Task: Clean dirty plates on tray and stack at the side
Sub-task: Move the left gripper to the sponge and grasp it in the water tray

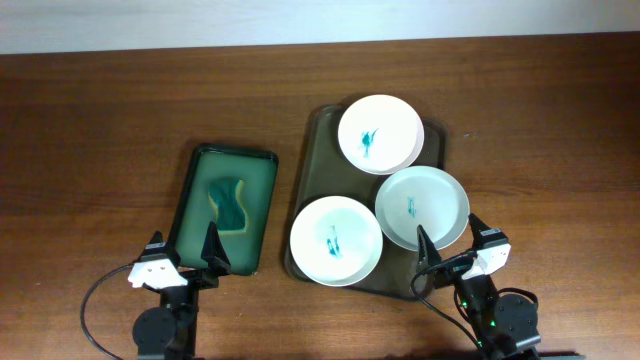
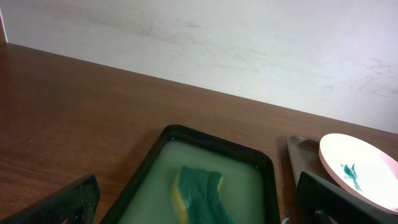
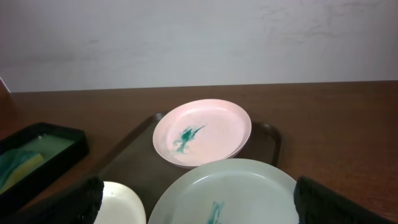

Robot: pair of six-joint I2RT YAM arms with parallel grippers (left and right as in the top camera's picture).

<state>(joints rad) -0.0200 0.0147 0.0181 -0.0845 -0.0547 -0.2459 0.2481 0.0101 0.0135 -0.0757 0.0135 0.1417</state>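
- Wide open and empty, my left claw (image 1: 185, 252) and right claw (image 1: 452, 243) hover at the worktop's near edge.
- Nothing cleaned yet, I judge: far plate (image 1: 378, 134), near plate (image 1: 336, 240) and right-hand plate (image 1: 422, 207) sit stained on the tray (image 1: 322, 165), right of centre; none stacked.
- Sponge (image 1: 228, 203) lies unused in its basin (image 1: 195, 180).
- Overhead and right wrist show all three plates; left wrist catches one.

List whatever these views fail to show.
Left wrist: the yellow-and-green sponge and black rectangular tub are cut off by the bottom edge; the teal-smeared round plate by the right edge.
Right wrist: the pale green round plate and cream round plate run off the bottom edge.
Overhead: plates hide much of the brown tray.
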